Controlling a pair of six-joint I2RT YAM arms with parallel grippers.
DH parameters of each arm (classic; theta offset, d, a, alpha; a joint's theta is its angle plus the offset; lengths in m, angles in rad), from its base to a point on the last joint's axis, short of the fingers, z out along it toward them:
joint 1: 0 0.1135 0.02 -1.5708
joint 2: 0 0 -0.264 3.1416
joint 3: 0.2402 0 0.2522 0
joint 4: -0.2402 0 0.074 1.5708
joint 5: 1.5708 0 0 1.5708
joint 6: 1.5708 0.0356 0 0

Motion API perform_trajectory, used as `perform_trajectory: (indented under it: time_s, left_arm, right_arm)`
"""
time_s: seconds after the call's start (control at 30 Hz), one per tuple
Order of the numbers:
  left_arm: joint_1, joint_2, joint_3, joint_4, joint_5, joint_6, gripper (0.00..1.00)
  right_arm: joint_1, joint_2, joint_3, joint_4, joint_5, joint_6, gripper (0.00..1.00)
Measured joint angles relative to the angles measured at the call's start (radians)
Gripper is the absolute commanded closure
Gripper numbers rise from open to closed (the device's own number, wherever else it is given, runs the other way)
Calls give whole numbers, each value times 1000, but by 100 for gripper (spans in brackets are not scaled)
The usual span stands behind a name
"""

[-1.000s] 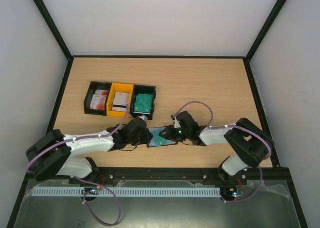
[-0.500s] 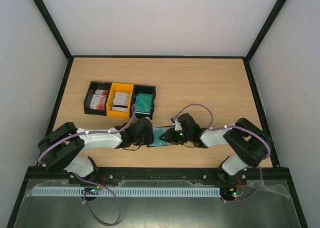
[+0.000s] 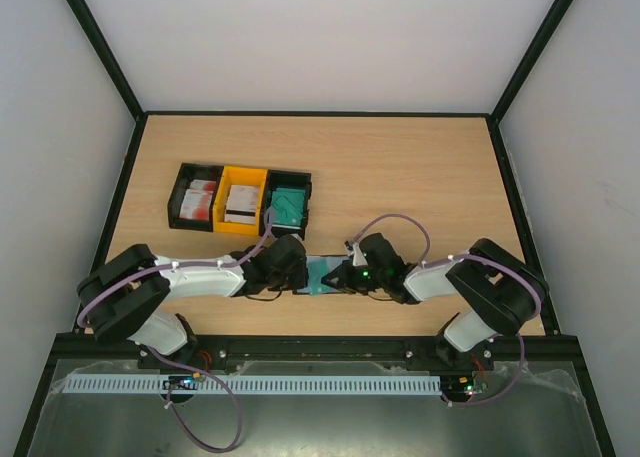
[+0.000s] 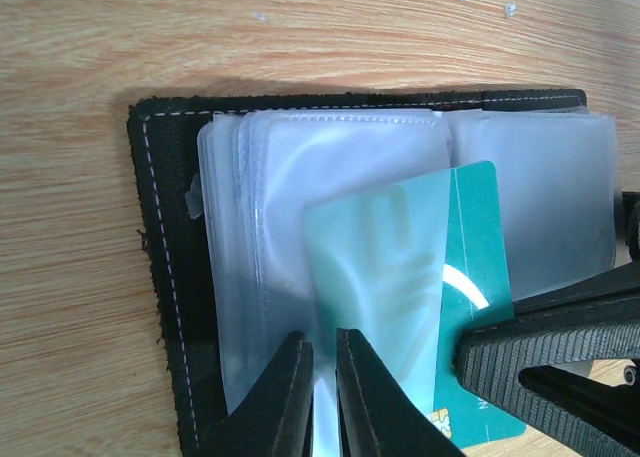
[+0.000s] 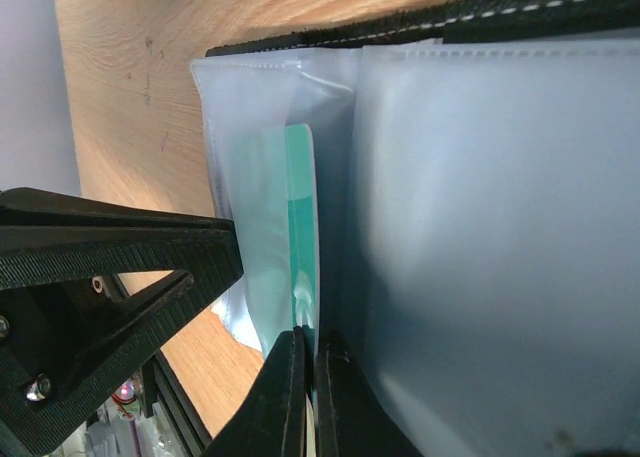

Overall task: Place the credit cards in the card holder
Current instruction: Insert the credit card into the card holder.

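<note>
The right gripper [image 5: 308, 349] pinches the thin, probably stiff and slippery card [image 5: 300, 227] by its edge while the left gripper [image 4: 320, 355] rests on the floppy clear sleeve [image 4: 340, 177] of the card holder [image 4: 168, 277].

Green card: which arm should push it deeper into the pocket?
The right, probably. The right gripper is shut on the teal card, already partway in the clear sleeve; the left gripper only rests on that sleeve of the card holder.
</note>
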Motion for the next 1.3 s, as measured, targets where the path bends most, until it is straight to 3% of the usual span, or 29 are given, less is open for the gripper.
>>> perform_trajectory:
  time_s: [0.43, 0.8, 1.3]
  left_arm:
    - [5, -35, -13, -28, -2, 0, 87]
    - [5, -67, -28, -60, -25, 0, 81]
    - [5, -74, -49, -84, -59, -29, 88]
  right_arm:
    - [7, -37, -48, 66, 99, 60, 98]
    - [6, 63, -33, 162, 63, 96, 98]
    - [6, 86, -29, 186, 38, 123, 98]
